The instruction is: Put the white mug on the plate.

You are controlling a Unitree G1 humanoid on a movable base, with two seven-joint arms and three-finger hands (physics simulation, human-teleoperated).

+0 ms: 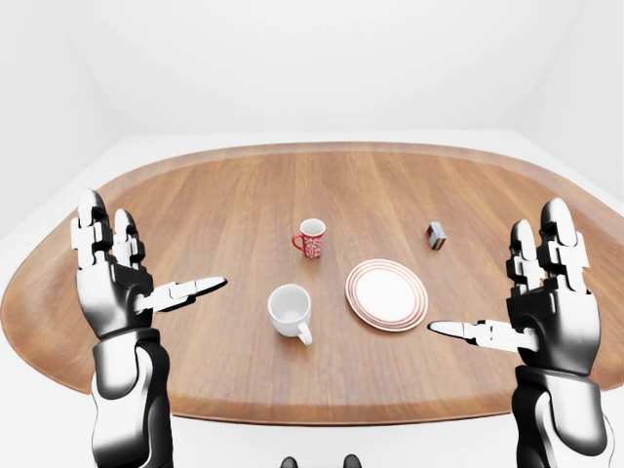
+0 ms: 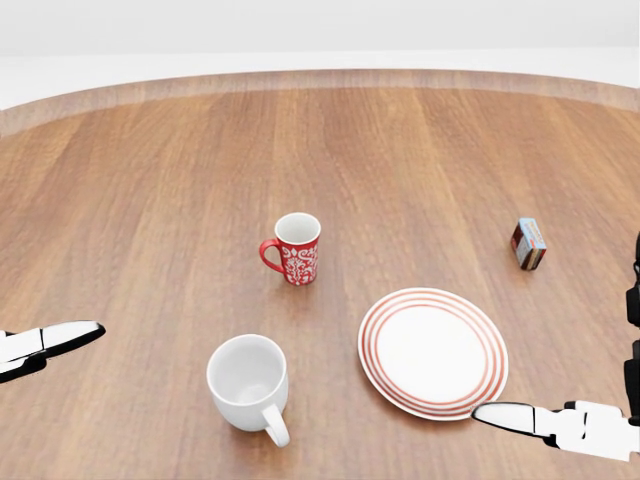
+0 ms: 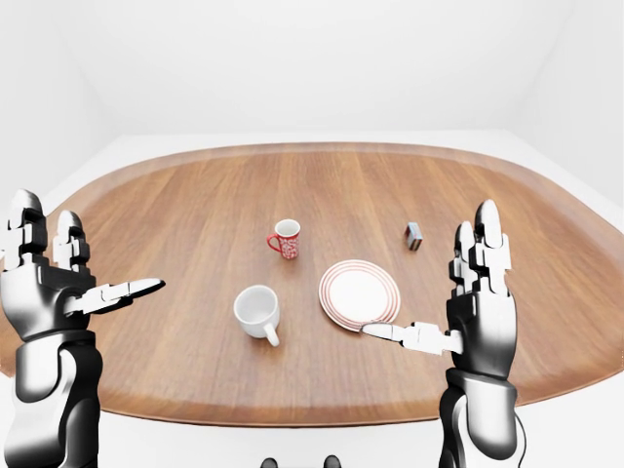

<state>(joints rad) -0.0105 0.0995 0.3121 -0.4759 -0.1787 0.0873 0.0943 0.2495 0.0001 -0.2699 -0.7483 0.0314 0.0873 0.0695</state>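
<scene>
I've got both hands up with fingers spread, left hand (image 1: 117,283) and right hand (image 1: 541,302), nothing in either. The white mug (image 2: 248,383) sits upright on the table (image 2: 120,200), handle toward the view's bottom, just left of the plate (image 2: 433,352). A red mug (image 2: 295,249) stands above it, a small box (image 2: 528,244) off right.

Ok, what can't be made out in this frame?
- Small box: print too small to read, every view.
- Left hand and right hand: head view's edges cut off all but a finger each.
- Table: legs hidden under its top, eye views.
</scene>
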